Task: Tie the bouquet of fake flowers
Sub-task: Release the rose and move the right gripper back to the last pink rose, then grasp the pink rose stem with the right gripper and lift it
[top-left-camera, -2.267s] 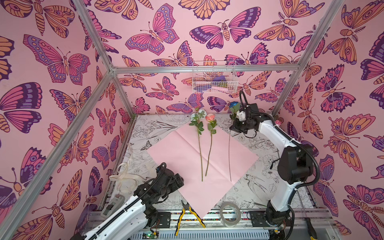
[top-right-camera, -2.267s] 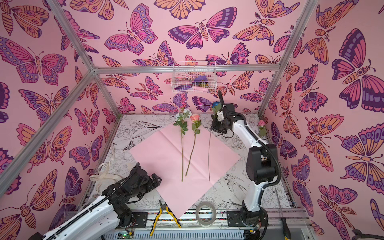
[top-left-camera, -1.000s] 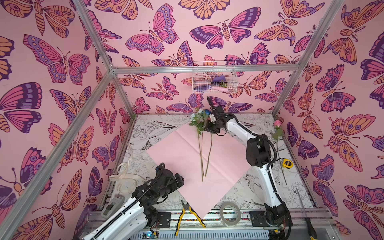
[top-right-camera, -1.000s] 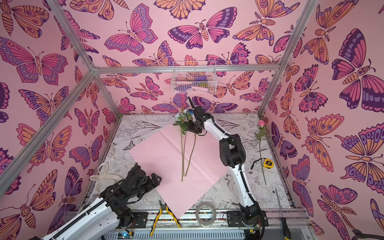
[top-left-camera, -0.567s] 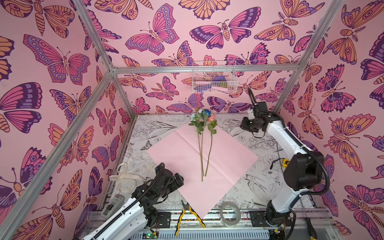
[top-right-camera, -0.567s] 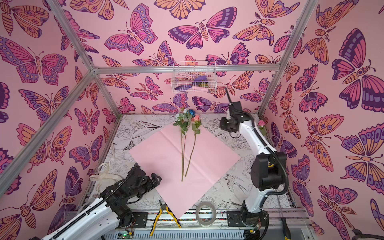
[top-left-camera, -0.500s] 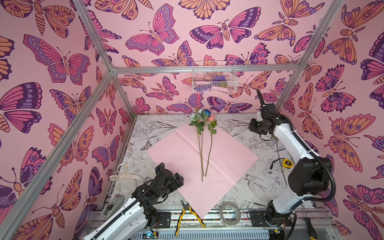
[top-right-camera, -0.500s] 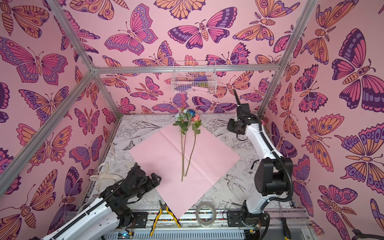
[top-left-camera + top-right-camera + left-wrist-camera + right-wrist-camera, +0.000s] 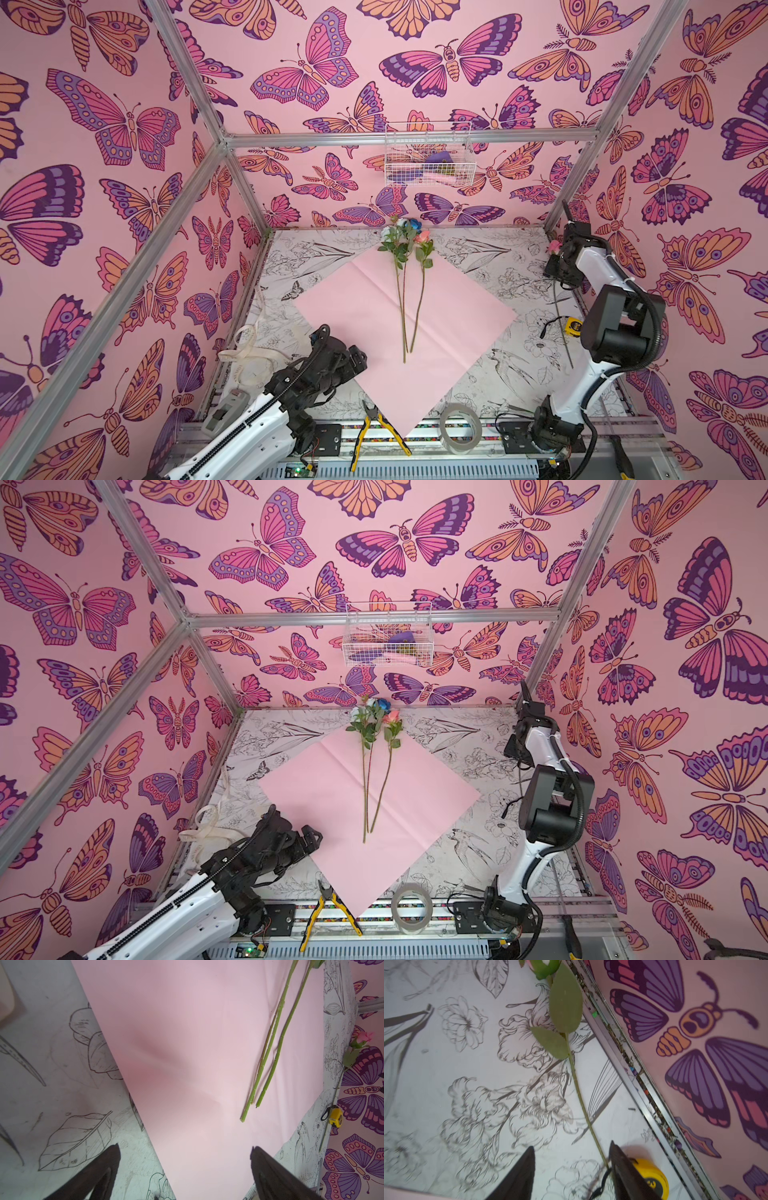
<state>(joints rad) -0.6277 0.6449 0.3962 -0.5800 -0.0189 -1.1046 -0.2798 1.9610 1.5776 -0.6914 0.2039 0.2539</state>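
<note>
One pink rose [image 9: 565,1001] lies off the paper [image 9: 361,316], stem pointing lengthwise into my right gripper [image 9: 572,1145], jaws spread, nothing pinched.

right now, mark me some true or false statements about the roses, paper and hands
Three roses lie on the paper. True.
The paper is rolled into a cone. False: it lies flat.
The left hand is open. True.
The right hand grips the pink rose. False: that hand is open; the rose lies on the table.
The tape roll sits on the paper. False: the roll sits beside it.
</note>
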